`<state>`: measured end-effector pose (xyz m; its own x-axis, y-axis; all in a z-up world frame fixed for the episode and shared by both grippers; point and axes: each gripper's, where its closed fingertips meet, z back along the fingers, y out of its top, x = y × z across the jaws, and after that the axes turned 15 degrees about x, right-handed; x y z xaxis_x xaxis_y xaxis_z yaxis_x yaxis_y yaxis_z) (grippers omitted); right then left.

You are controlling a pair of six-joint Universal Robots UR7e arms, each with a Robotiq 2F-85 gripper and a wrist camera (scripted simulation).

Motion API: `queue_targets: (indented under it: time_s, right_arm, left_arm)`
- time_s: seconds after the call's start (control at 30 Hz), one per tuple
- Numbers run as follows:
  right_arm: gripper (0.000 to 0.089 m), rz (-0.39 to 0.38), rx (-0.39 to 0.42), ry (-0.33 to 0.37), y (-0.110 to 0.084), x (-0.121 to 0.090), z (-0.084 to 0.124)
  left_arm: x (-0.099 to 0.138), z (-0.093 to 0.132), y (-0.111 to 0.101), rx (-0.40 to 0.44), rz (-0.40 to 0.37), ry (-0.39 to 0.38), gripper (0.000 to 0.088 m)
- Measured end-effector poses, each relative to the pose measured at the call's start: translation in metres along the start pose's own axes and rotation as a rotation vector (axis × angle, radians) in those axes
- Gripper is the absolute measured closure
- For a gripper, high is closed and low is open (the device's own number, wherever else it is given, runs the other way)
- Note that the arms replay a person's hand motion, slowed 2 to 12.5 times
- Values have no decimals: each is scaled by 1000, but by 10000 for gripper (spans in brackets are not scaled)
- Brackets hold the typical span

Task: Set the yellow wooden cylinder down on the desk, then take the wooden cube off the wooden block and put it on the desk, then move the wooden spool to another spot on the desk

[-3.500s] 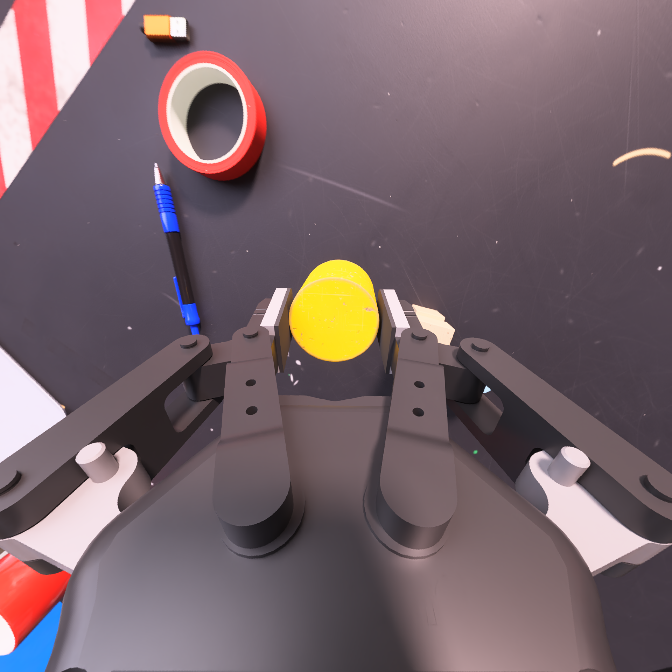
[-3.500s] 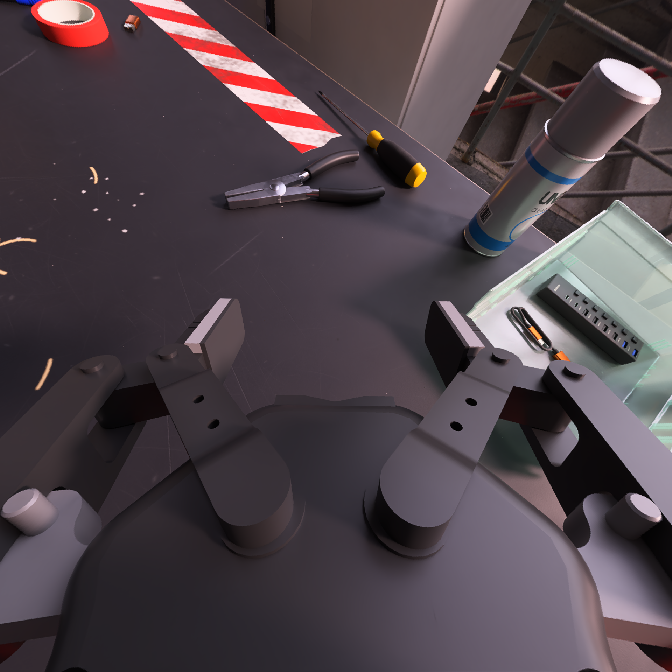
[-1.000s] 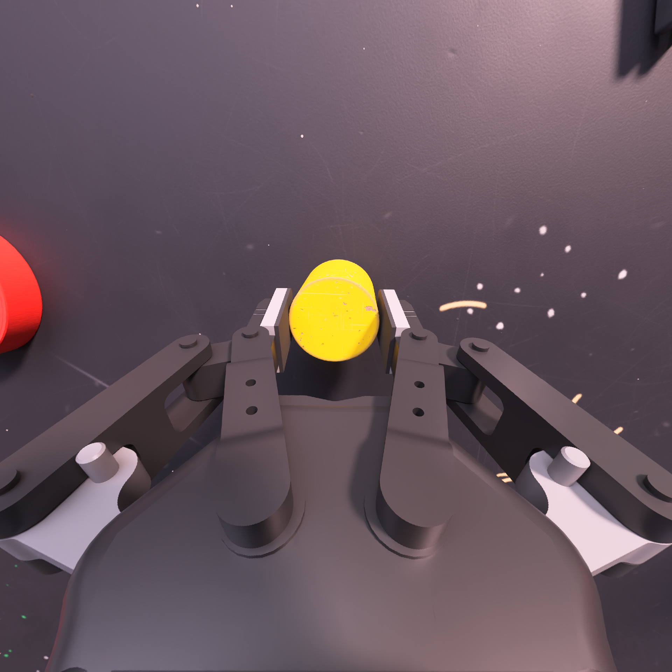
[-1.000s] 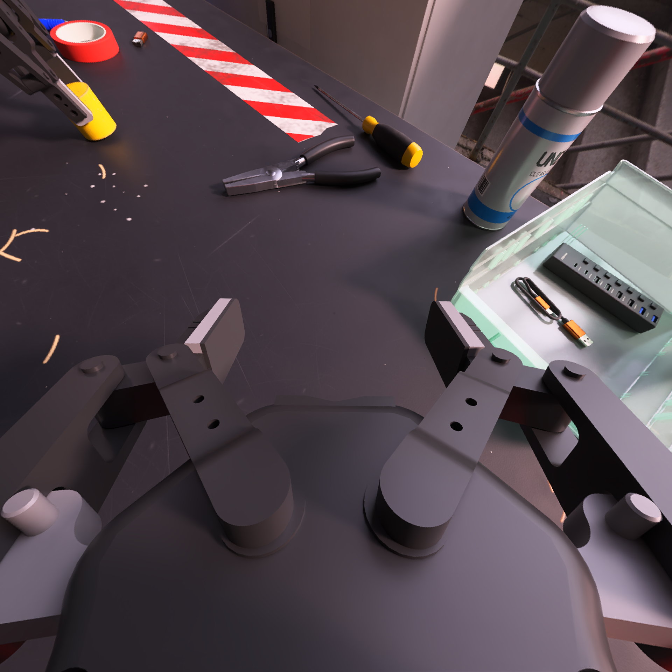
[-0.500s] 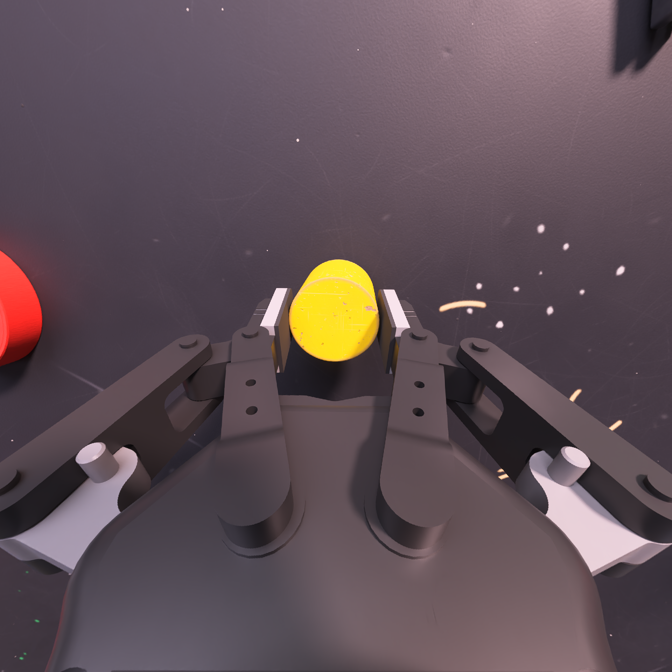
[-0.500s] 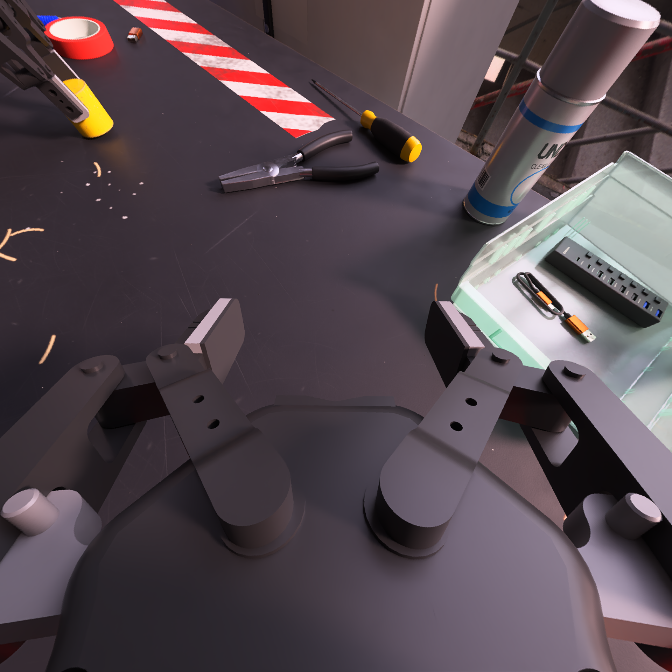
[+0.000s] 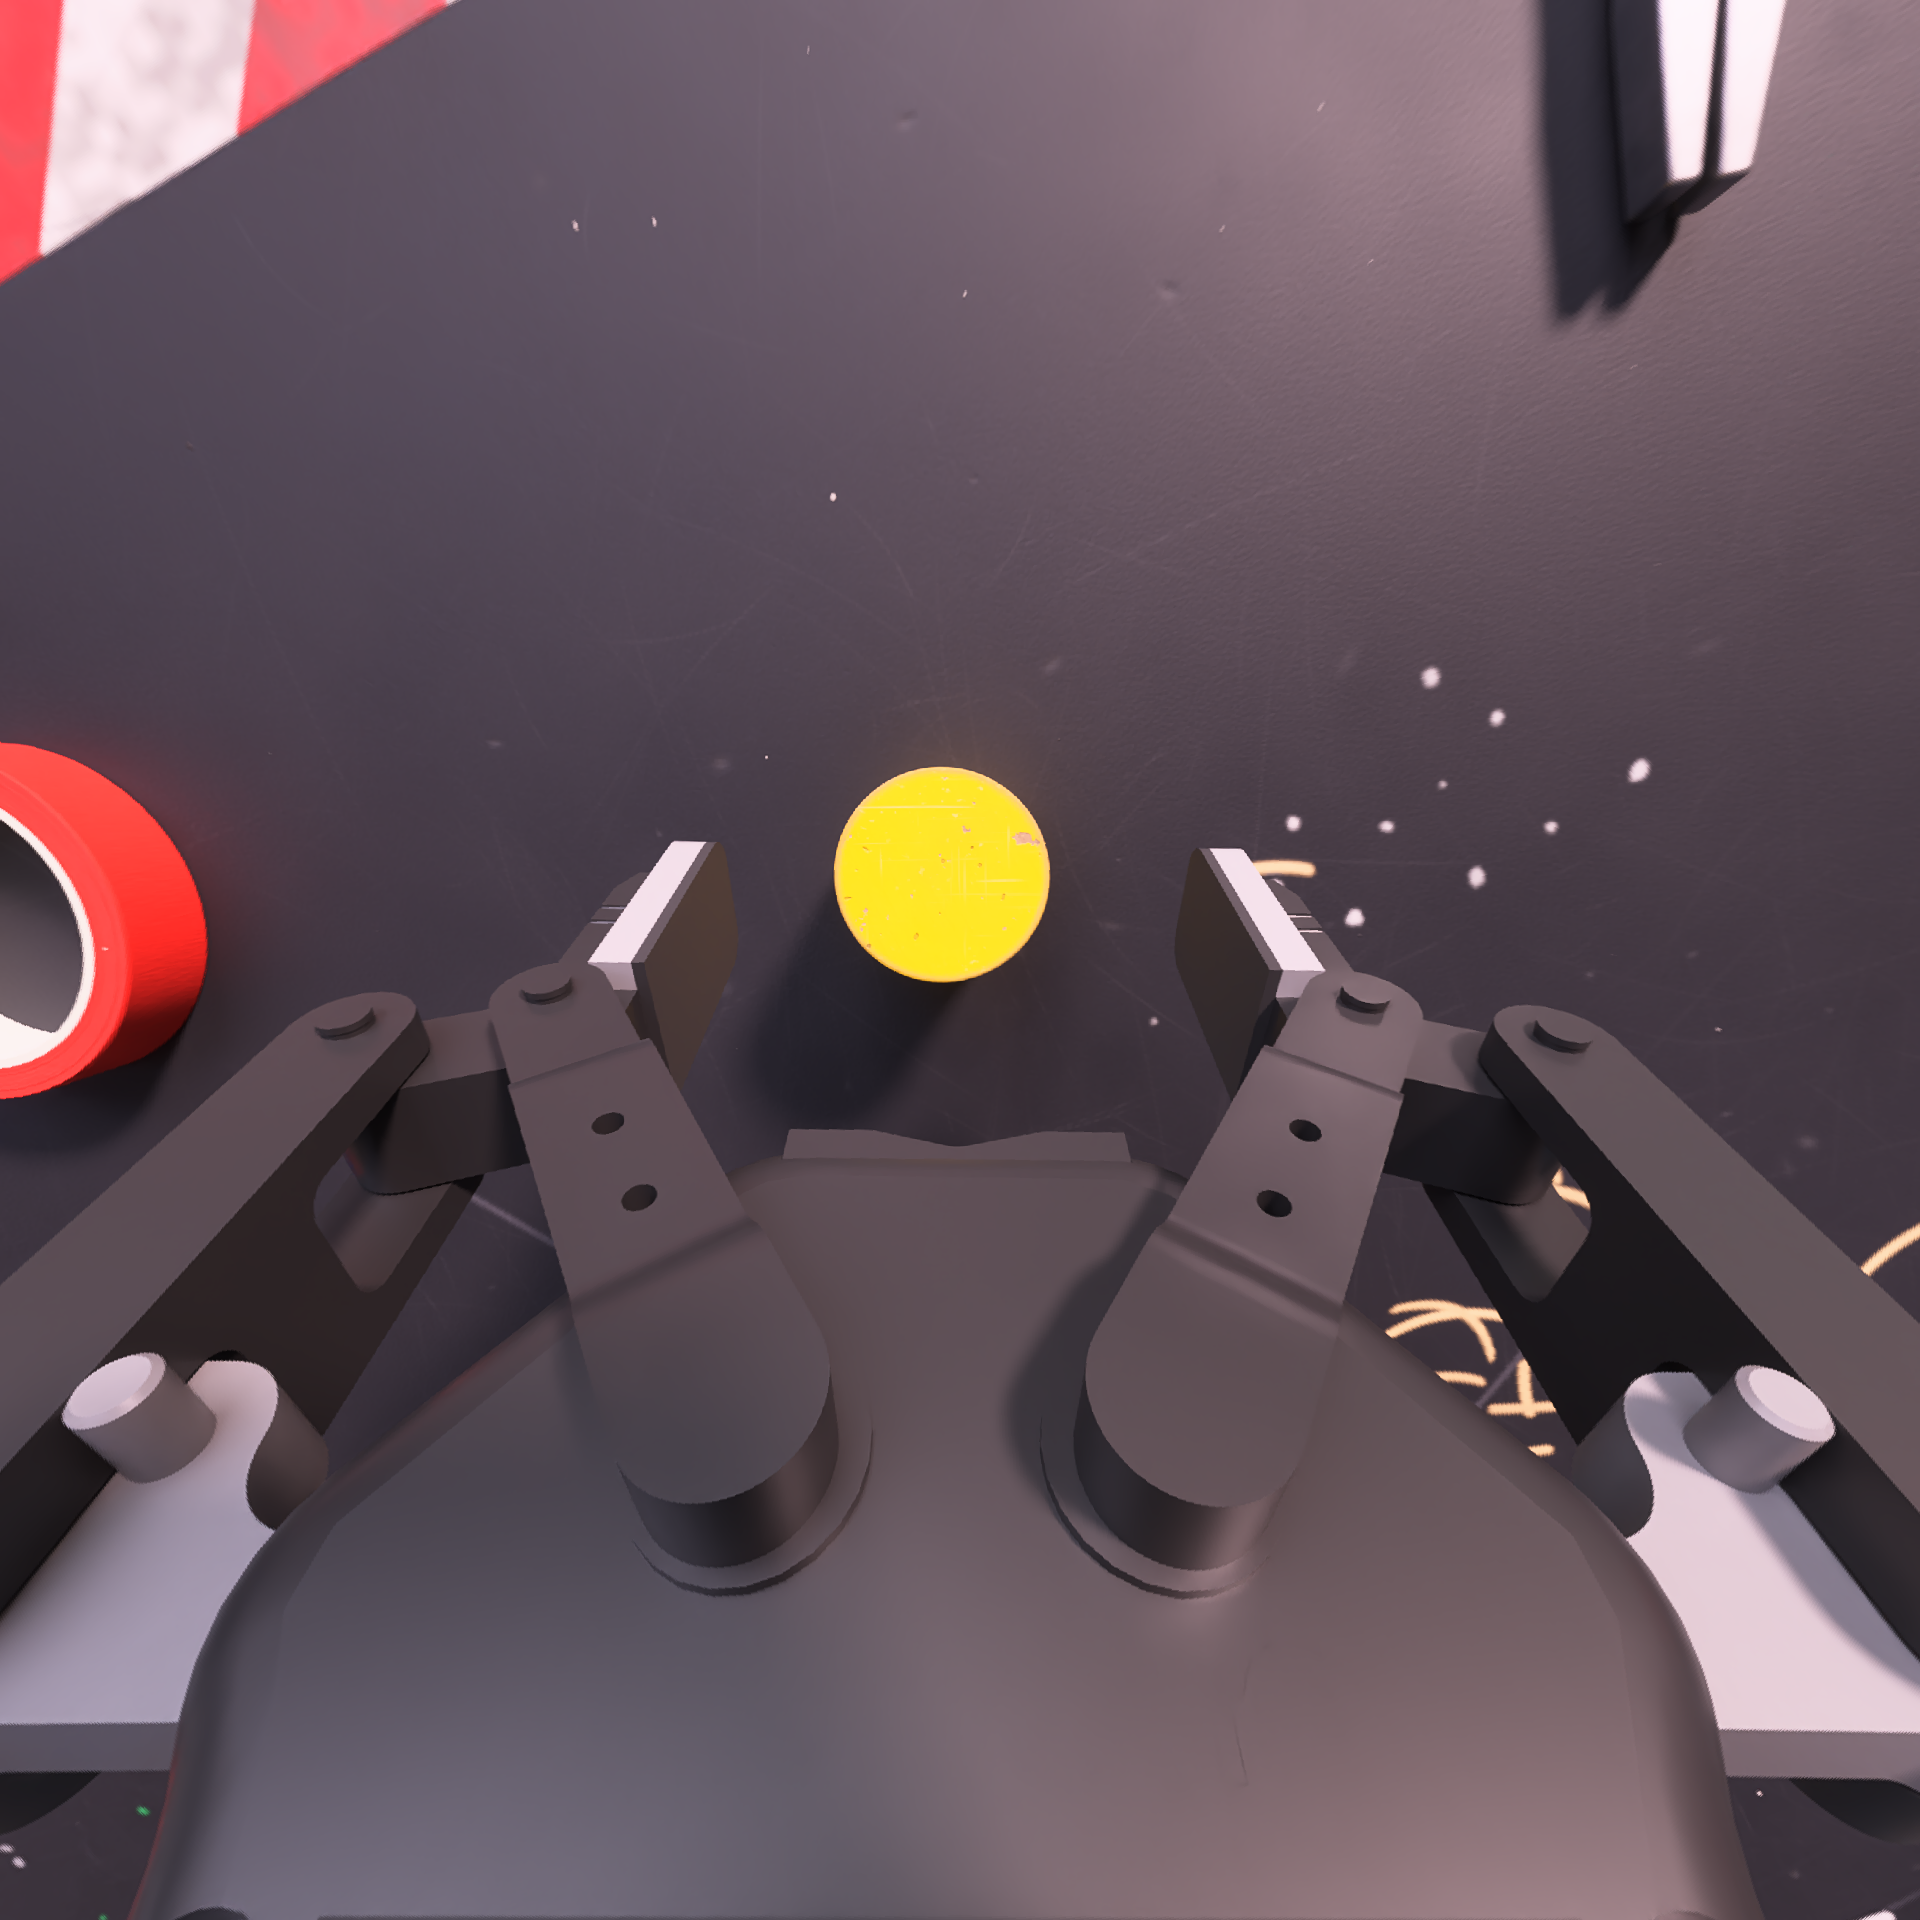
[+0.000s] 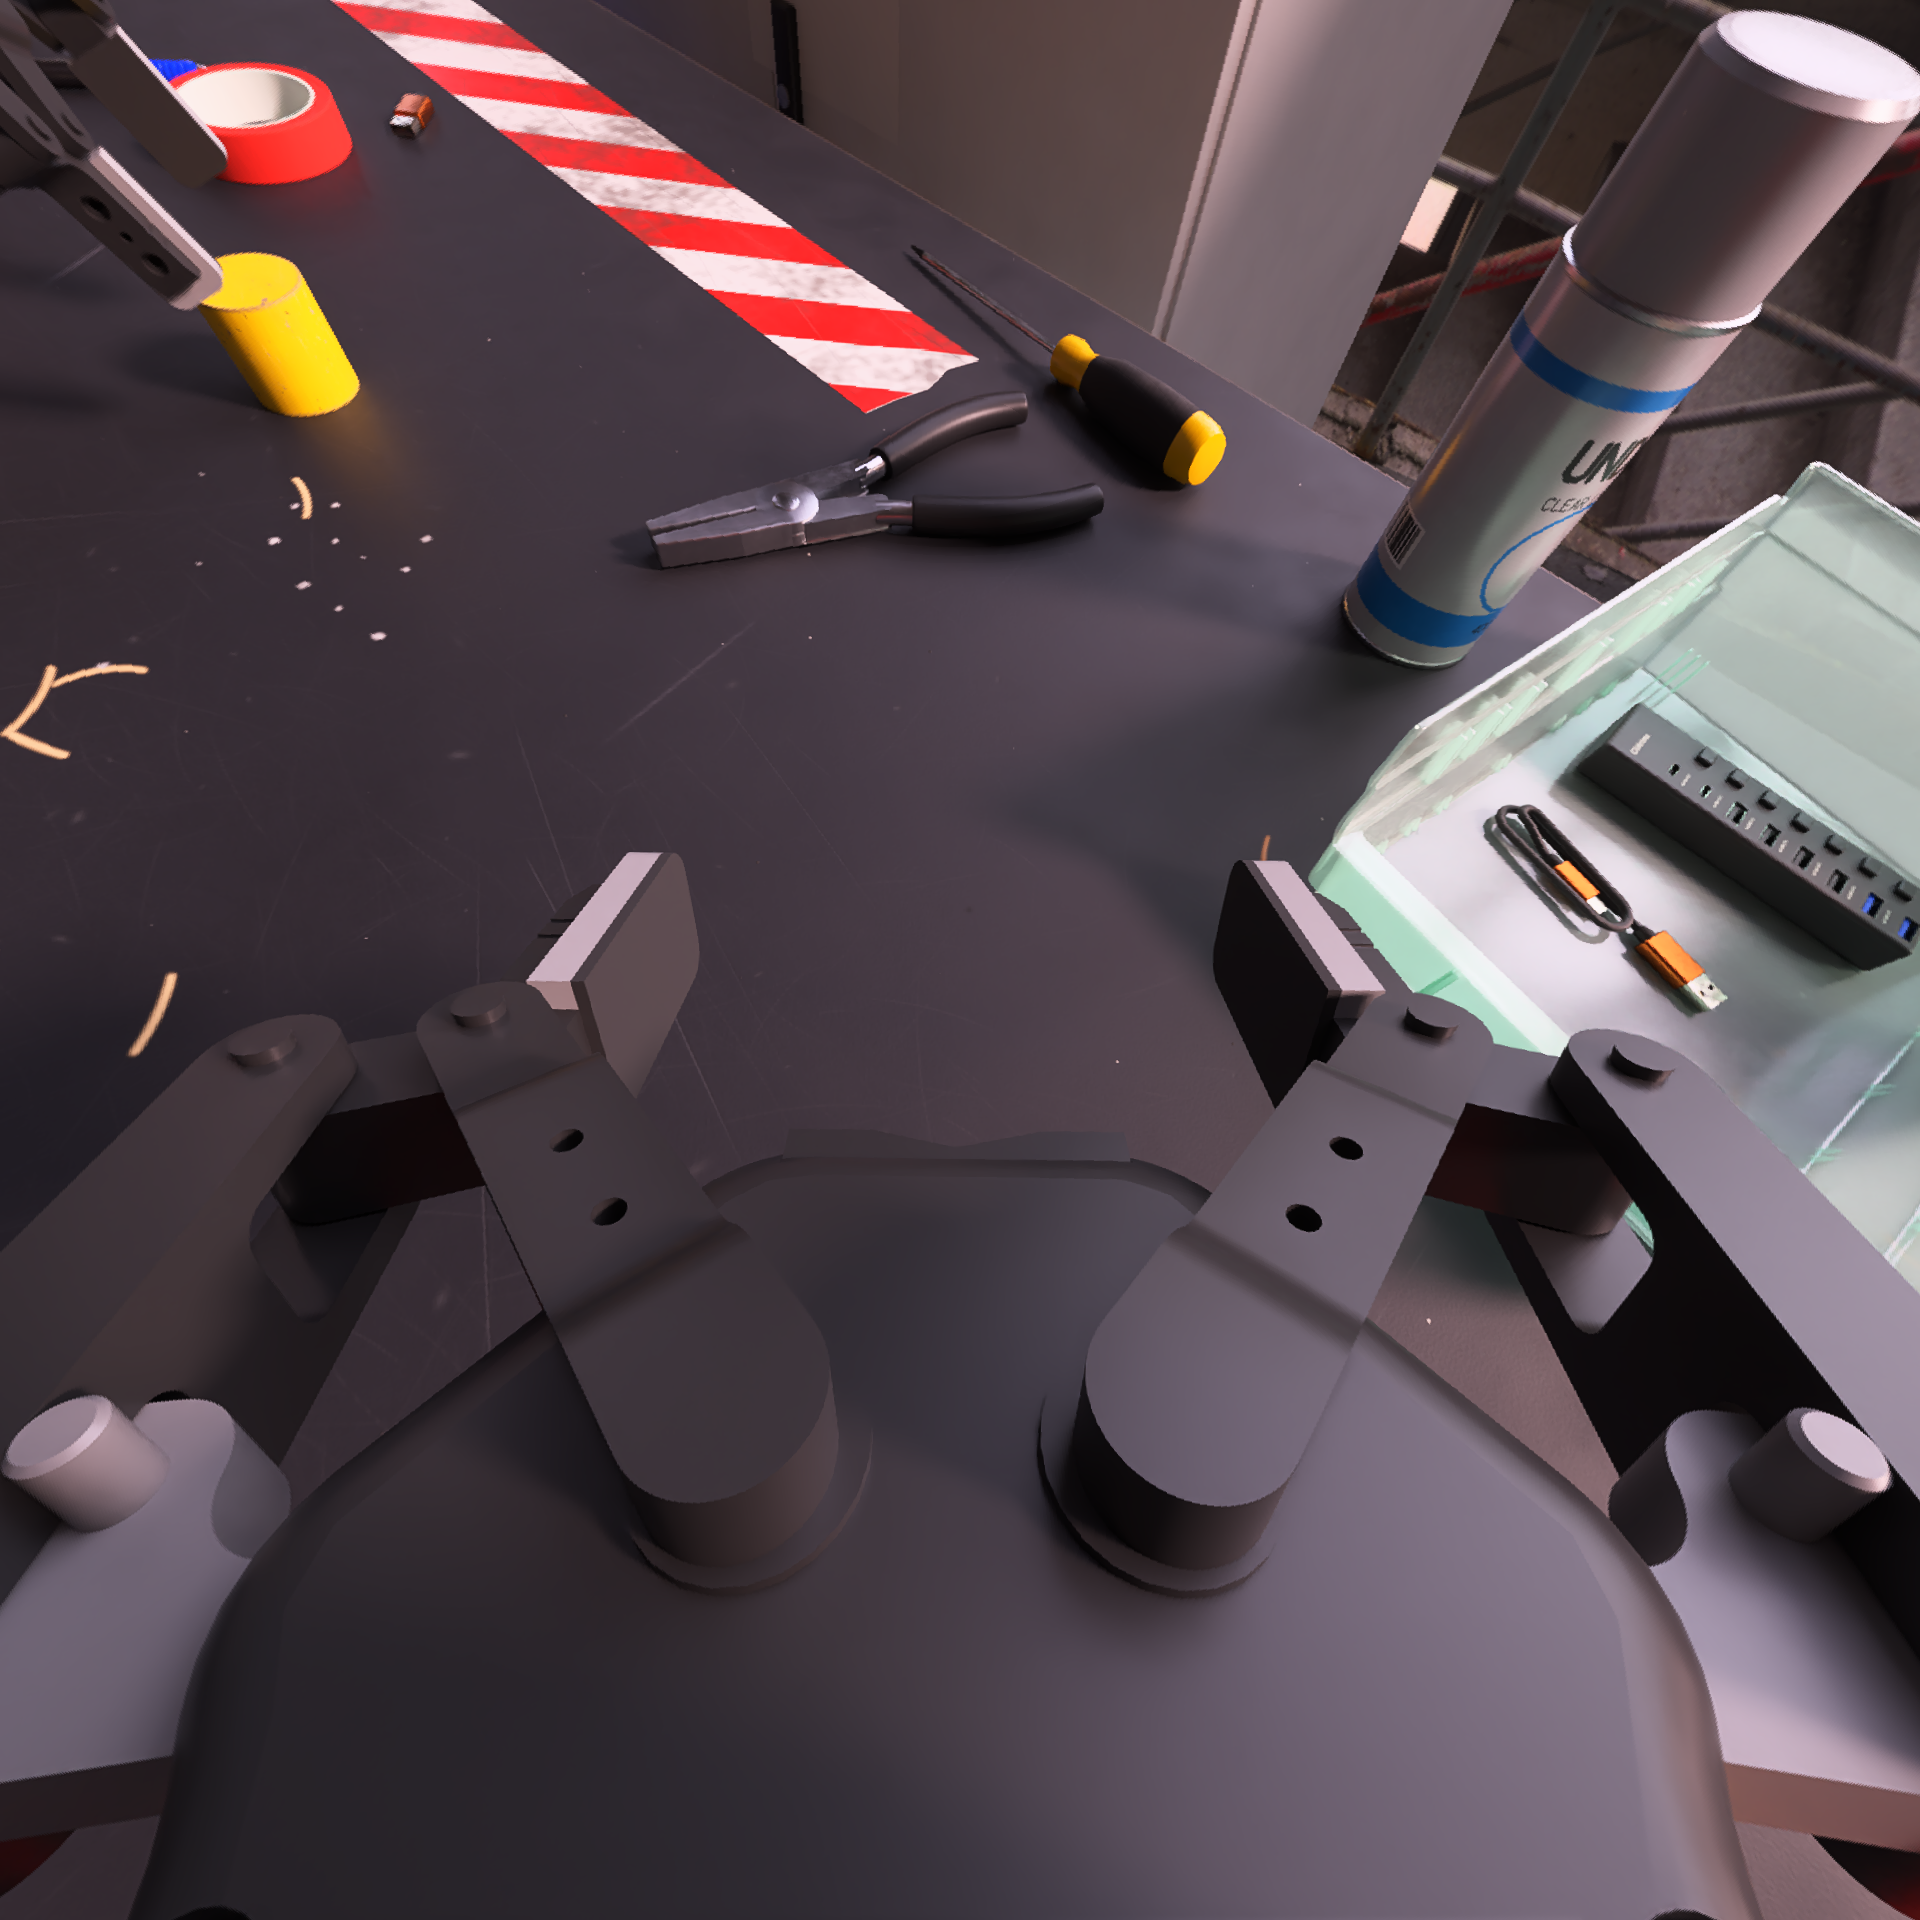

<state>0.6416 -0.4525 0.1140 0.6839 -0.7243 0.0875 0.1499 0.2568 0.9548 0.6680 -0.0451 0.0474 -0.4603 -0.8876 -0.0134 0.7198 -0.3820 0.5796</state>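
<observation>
The yellow wooden cylinder [image 7: 940,875] stands upright on the dark desk [image 7: 935,416], seen end-on from above. My left gripper [image 7: 954,914] is open and sits above it, with its fingers apart on either side and clear of it. The cylinder also shows at the far left of the right wrist view [image 8: 278,335], with the left gripper's finger [image 8: 125,223] beside its top. My right gripper [image 8: 951,956] is open and empty above bare desk. The wooden cube, block and spool are not in view.
A red tape roll [image 7: 73,925] lies left of the cylinder. Pliers [image 8: 862,504], a screwdriver [image 8: 1122,405] and a spray can [image 8: 1600,343] lie at the far side. A glass tray [image 8: 1621,862] with a cable and hub is at the right. A red-white stripe [image 8: 665,197] marks the desk edge.
My left gripper has opened and let go of the yellow cylinder, which now stands on the desk. The gripper has risen a little. The right gripper has stayed open.
</observation>
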Motion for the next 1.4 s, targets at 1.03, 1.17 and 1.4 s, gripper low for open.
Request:
queue_targets:
  time_s: [1.03, 1.17, 1.4]
  right_arm:
    - [39, 41, -16, 17, 10, -5, -13]
    - [39, 45, -19, 20, 12, -8, -17]
    - [39, 52, -26, 30, 15, -14, -23]
  left_arm:
    - [-64, 181, -12, 300, -252, 114, 28]
    - [-79, 191, -31, 264, -279, 115, 28]
    - [-94, 196, -69, 187, -317, 63, 28]
